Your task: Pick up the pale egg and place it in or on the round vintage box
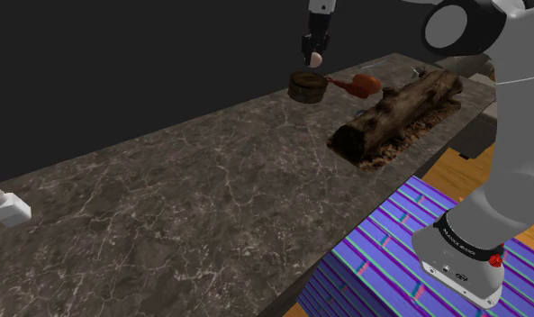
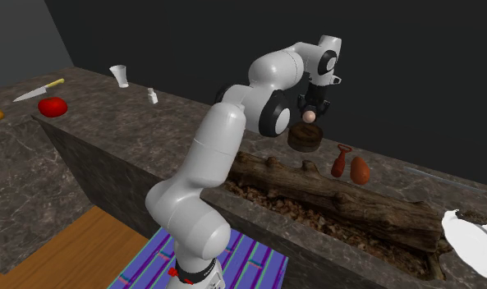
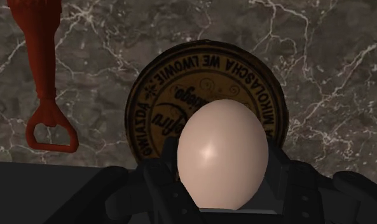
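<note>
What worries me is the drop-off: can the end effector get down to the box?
Probably yes: the end effector, holding the egg, hangs above the box with nothing between.

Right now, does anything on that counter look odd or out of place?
Yes: a rough log lies along the marbled counter, bark crumbs scattered around it, odd on a worktop. The egg sits straight in the gripper.

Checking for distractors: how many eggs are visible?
2. A pale egg is clasped in the claw above the round box; a reddish-brown egg lies on the counter beside the red opener. Others could hide behind the log.
</note>
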Tool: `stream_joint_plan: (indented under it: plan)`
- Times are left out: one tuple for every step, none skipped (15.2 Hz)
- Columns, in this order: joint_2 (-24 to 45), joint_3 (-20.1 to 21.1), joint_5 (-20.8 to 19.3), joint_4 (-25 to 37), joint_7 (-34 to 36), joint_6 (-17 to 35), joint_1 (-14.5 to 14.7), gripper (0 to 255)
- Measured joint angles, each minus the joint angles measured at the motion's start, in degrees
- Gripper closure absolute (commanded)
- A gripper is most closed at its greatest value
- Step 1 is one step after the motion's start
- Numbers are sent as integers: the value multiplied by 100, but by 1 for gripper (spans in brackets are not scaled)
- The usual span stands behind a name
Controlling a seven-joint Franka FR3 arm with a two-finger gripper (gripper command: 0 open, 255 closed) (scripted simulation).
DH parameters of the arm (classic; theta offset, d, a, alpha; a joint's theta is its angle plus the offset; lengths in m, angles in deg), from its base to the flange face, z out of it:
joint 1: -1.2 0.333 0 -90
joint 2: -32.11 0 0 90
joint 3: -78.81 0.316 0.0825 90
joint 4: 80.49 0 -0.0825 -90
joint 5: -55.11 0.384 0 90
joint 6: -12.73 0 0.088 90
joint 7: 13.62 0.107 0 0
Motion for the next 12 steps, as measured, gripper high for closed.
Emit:
stream_joint_plan:
  plan:
    - [-3, -1, 1, -85, -9, 81, -4, 255]
    - [4, -1, 1, -159, -12, 161, -3, 255]
    - [-31, 0, 1, -298, -7, 264, 6, 255]
    - [-56, 0, 0, -410, -8, 352, 10, 255]
    - [-27, -1, 1, -435, -16, 408, 5, 255]
    - [-17, -1, 2, -488, -20, 470, 4, 255]
    - [-32, -1, 2, -563, -19, 529, 8, 255]
    - [-32, 0, 2, -589, -17, 556, 10, 255]
    - [-29, -1, 2, -594, -20, 563, 8, 255]
    - [-33, -1, 2, -606, -21, 573, 8, 255]
    - [-35, -1, 2, -611, -21, 577, 8, 255]
    - [-35, -1, 2, -614, -21, 579, 8, 255]
